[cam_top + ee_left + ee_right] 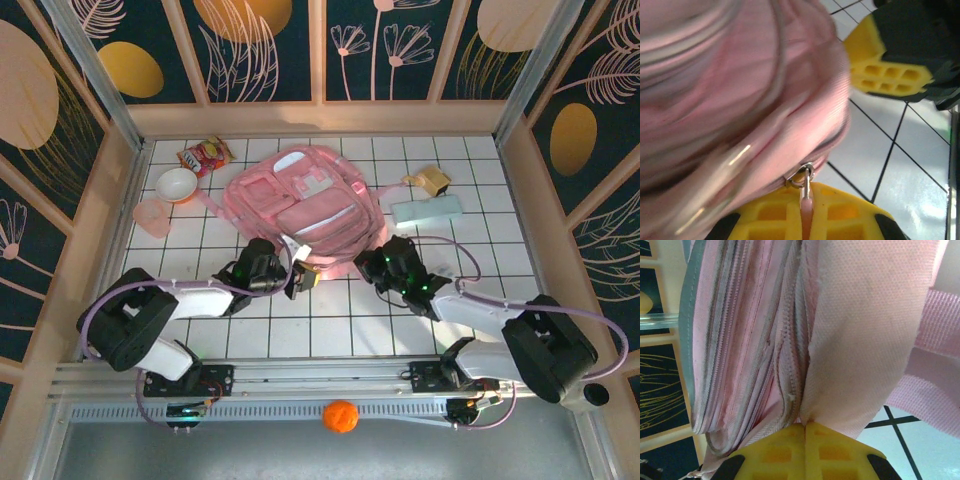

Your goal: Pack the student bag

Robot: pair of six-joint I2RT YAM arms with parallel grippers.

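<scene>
The student bag [300, 200], a large light-pink backpack, lies flat on the white grid table with its front pockets up. At the bag's near edge my left gripper [302, 277] is shut on a pink zipper pull [806, 202], whose metal ring [801, 177] joins it to the slider on the bag's seam. The yellow fingers [840, 212] press together on the pull. To its right, my right gripper [376, 262] is shut on the bag's fabric [860, 340], pinching a fold beside the zipper teeth [790, 365]. In the left wrist view the right gripper's yellow fingers [887, 70] sit close by.
A snack packet [204, 155], a white bowl [177, 184] and a pink cup [152, 217] lie left of the bag. A mint-green case [426, 210] and a tan object [432, 180] lie to its right. An orange ball [340, 416] rests below the arm bases. Wooden walls enclose the table.
</scene>
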